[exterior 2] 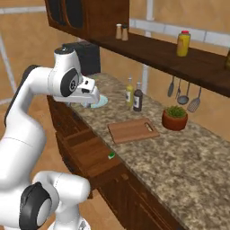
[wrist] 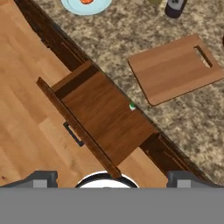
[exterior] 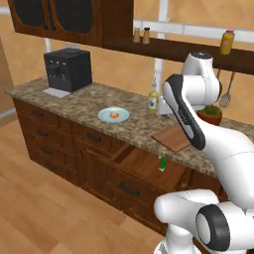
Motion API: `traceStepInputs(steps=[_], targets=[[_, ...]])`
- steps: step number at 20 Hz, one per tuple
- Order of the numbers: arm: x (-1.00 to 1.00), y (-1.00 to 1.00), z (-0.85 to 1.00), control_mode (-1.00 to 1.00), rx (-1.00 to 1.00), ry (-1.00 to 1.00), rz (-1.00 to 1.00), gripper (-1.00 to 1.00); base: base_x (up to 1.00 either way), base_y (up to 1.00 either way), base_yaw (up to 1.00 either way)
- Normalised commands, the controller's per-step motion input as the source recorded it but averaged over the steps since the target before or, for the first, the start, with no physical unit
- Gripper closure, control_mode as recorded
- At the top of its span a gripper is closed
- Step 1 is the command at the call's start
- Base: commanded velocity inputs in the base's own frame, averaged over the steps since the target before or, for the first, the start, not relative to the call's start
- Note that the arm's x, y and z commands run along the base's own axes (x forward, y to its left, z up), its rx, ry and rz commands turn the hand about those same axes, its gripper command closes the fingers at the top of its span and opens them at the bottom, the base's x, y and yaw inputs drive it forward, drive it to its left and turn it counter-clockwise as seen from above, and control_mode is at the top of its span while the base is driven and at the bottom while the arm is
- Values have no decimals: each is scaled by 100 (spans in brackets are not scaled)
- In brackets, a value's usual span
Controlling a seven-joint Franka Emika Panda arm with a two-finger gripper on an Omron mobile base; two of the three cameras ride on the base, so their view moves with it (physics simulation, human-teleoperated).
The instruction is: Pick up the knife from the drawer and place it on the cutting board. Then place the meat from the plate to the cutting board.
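My jaws stand spread wide with nothing between them, high above the open drawer [wrist: 105,118], whose black bar handle faces the floor. The knife [wrist: 132,106] lies at the drawer's inner edge, tucked against the worktop [wrist: 131,35], its green handle showing. On the worktop the cutting board [wrist: 177,68] lies bare, well apart from the plate [exterior: 113,115] with the meat [exterior: 114,115] on it.

We see the white jointed arm [exterior 2: 31,103] folded high, elbow up, forearm reaching forward. Its claw [wrist: 111,177] points straight down, both small dark finger tips [wrist: 41,178] spread wide apart, gripping nothing.
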Motion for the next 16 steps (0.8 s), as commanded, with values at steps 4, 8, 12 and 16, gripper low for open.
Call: traceStepInputs(steps=[4,8,12,16], targets=[[0,0,0,100,0,0,0,-100,-12,-56,48],[0,0,0,100,0,0,0,-100,-48,-72,38],[0,0,0,100,0,0,0,-100,-42,-56,20],[0,0,0,100,0,0,0,-100,47,-1,1]])
